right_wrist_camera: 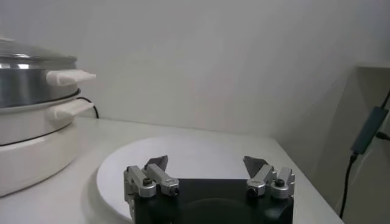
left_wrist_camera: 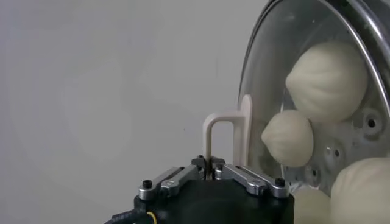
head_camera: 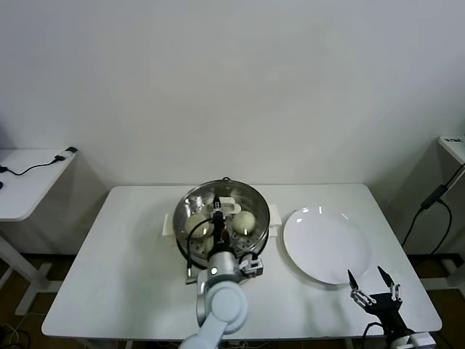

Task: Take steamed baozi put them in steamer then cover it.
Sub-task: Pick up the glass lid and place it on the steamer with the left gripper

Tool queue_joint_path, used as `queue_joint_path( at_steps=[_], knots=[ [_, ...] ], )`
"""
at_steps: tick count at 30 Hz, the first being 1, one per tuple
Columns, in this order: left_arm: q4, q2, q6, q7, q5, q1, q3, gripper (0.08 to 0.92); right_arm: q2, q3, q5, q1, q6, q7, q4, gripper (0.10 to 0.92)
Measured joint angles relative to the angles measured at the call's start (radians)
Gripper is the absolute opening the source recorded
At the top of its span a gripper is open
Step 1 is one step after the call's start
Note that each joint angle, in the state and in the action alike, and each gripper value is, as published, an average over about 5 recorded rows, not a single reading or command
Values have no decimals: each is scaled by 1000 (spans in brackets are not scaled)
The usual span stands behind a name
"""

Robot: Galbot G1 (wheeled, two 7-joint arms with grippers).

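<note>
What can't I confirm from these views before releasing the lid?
- Fourth baozi: head view shows about three baozi clearly; the left tool and its arm cover the rest of the steamer.
- Lid seating: the cover rim is cut off in the left wrist view, glass barely visible from the head.
- Steamer interior: right wrist view shows only its outer wall.

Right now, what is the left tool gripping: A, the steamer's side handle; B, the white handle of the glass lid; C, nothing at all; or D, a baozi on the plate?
B: the left tool is shut on the white handle of the glass lid, which sits over the steamer with baozi underneath.
</note>
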Motion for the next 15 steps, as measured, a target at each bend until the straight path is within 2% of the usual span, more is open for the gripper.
queue_joint_path(
  at_steps=[8,11,15],
  knots=[
    [6,11,-5,-24,-12,7,3,148,4,-1,-3,-3,5,-6,-1,823],
    [-1,17,-7,-25,-23,12,9,196,4,-1,-3,-3,5,-8,2,823],
    [-21,30,-7,-20,-44,21,20,313,5,1,-4,-3,5,-10,7,823]
  ],
)
